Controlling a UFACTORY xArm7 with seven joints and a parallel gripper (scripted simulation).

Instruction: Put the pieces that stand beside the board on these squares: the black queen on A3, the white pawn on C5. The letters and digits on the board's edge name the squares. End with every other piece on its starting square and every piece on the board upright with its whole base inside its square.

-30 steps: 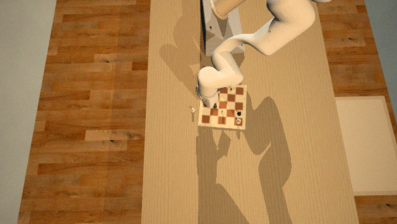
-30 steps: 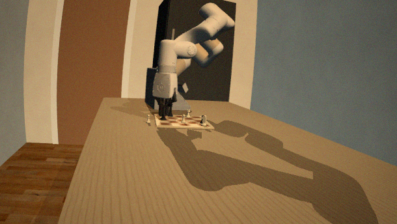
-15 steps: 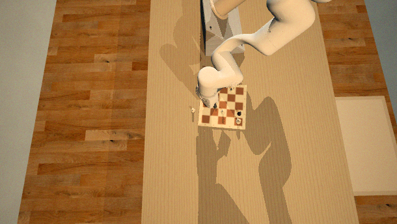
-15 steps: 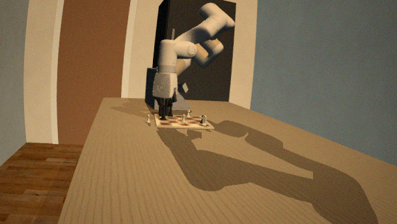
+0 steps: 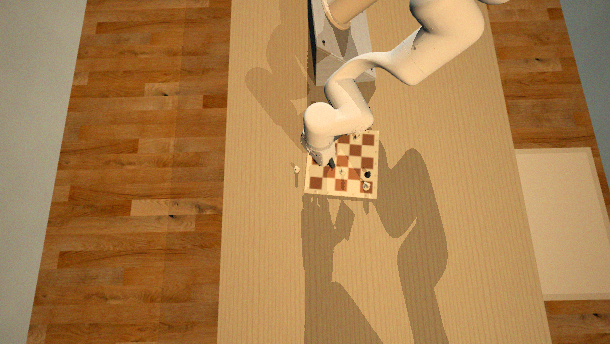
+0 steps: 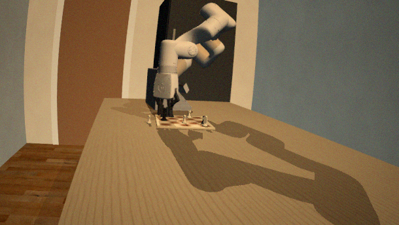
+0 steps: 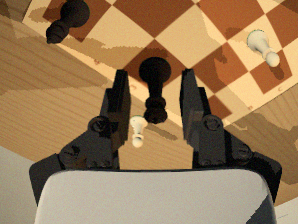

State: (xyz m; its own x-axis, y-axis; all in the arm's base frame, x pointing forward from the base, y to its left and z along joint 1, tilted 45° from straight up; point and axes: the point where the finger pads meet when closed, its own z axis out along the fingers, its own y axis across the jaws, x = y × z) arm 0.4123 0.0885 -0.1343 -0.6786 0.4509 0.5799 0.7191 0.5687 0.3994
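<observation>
The black queen point(image 7: 154, 90) stands upright on a dark square at the edge of the small chessboard point(image 5: 340, 194) point(image 6: 186, 127) point(image 7: 160, 3), on the side nearest the white pawn. My gripper point(image 5: 327, 162) point(image 6: 165, 116) point(image 7: 155, 84) is low over the queen. Its fingers are open, one on each side of the piece, with a gap on both sides. The white pawn point(image 5: 296, 169) point(image 6: 149, 120) point(image 7: 137, 131) stands upright on the table just off that side of the board.
Another white pawn point(image 5: 341, 171) point(image 6: 184, 120) point(image 7: 261, 48) stands on the board. A black piece point(image 5: 366, 174) and a pale piece point(image 5: 366, 186) point(image 6: 205, 121) stand near the far corner. A dark piece point(image 7: 67, 16) stands close to the queen. The arm's base point(image 5: 345, 55) stands behind the board.
</observation>
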